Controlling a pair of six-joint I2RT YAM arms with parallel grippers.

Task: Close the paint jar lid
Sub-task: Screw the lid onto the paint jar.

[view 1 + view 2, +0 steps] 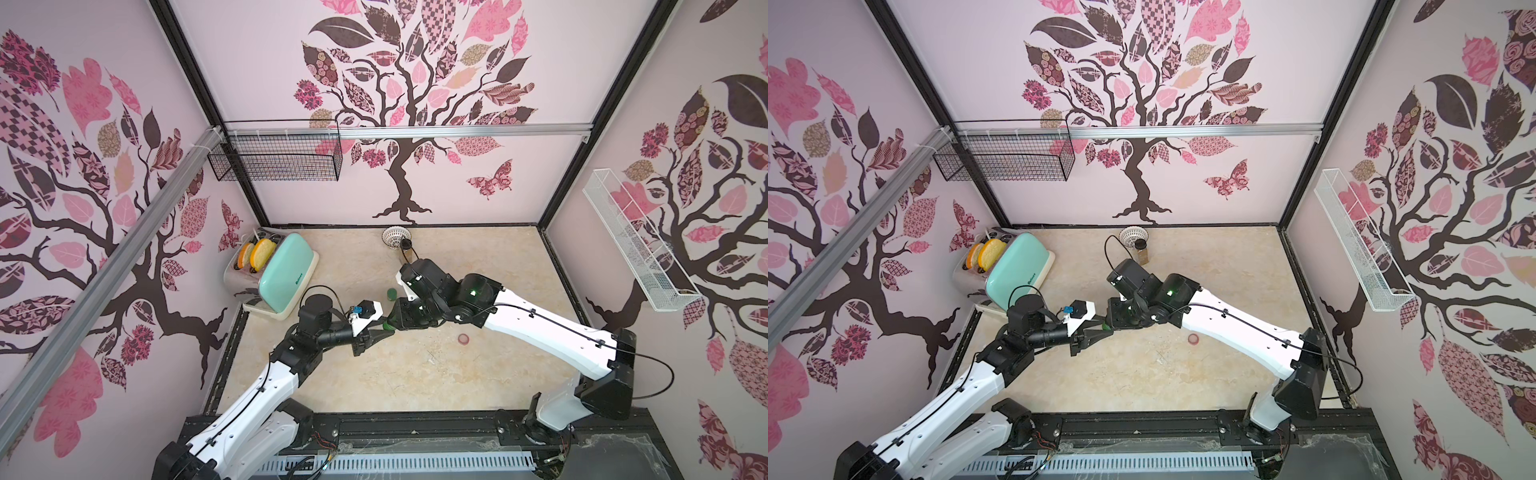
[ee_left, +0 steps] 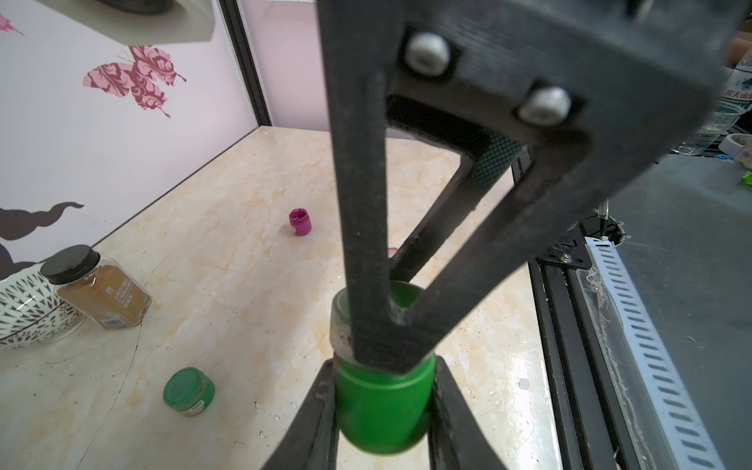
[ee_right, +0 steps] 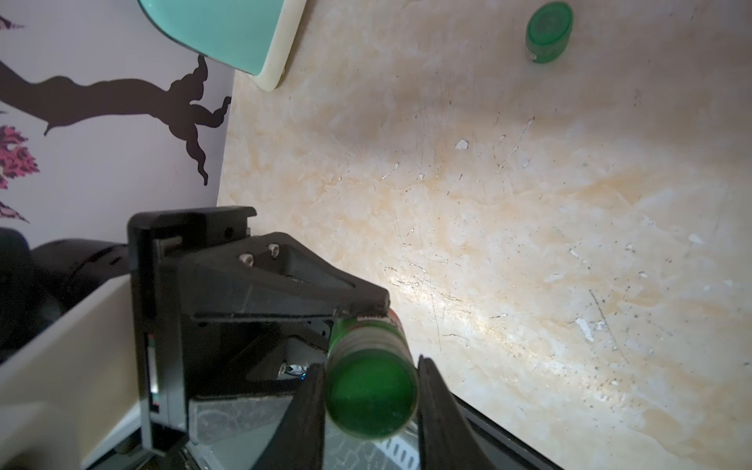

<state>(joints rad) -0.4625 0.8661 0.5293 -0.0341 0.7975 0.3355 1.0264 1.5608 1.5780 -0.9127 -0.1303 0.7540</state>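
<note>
A small green paint jar (image 1: 388,325) (image 1: 1106,327) hangs above the table's middle, held between both arms. My left gripper (image 2: 384,407) is shut on the jar's smooth green body (image 2: 382,419). My right gripper (image 3: 371,396) is shut on the paint jar lid (image 3: 371,390), a ribbed translucent cap on the jar's mouth. In the left wrist view the lid (image 2: 341,321) shows past the body, with a right finger (image 2: 366,244) across it. The left fingers (image 3: 285,285) clamp the far end in the right wrist view. In both top views the two grippers meet tip to tip.
A second green jar (image 1: 391,294) (image 2: 188,391) (image 3: 549,30) stands closed nearby. An open magenta jar (image 2: 300,221) and a loose pink lid (image 1: 463,339) sit on the table. A cinnamon jar (image 2: 97,293), a bowl (image 1: 396,235) and a mint dish rack stand at the back.
</note>
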